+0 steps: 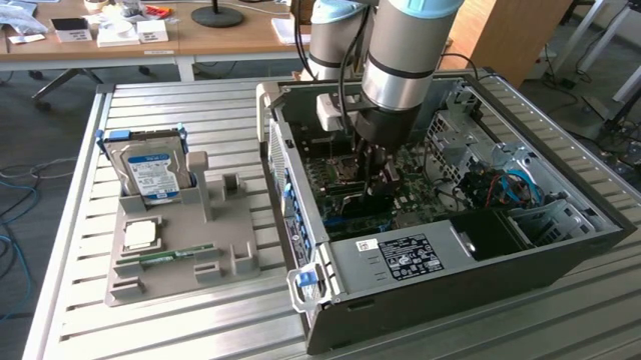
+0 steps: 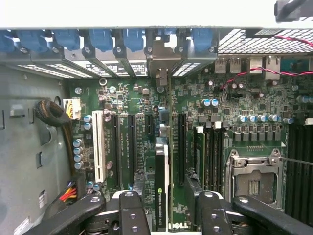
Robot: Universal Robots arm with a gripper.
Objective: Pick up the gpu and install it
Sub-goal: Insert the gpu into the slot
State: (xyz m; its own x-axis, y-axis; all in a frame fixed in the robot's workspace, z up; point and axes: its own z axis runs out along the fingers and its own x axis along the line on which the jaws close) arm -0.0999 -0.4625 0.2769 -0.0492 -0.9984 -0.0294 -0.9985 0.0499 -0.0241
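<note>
The gpu (image 2: 162,188) stands on edge in a motherboard slot inside the open computer case (image 1: 561,247). I see it edge-on, black with a white strip and printed lettering. Its bracket end meets the rear slot openings (image 2: 159,58). My gripper (image 2: 168,215) is open and straddles the card, one black finger (image 2: 133,213) on each side. The other finger (image 2: 211,213) stands clearly apart from the card. In the exterior view the arm reaches down into the case, with the gripper (image 1: 376,184) low over the motherboard and the gpu (image 1: 365,204) showing as a dark shape beneath it.
A grey fixture (image 1: 230,225) on the slatted metal table holds a silver hard drive (image 1: 150,169), a CPU (image 1: 140,234) and a memory stick (image 1: 176,255). Inside the case are the CPU socket (image 2: 252,183), empty expansion slots (image 2: 115,147) and loose cables (image 2: 51,115).
</note>
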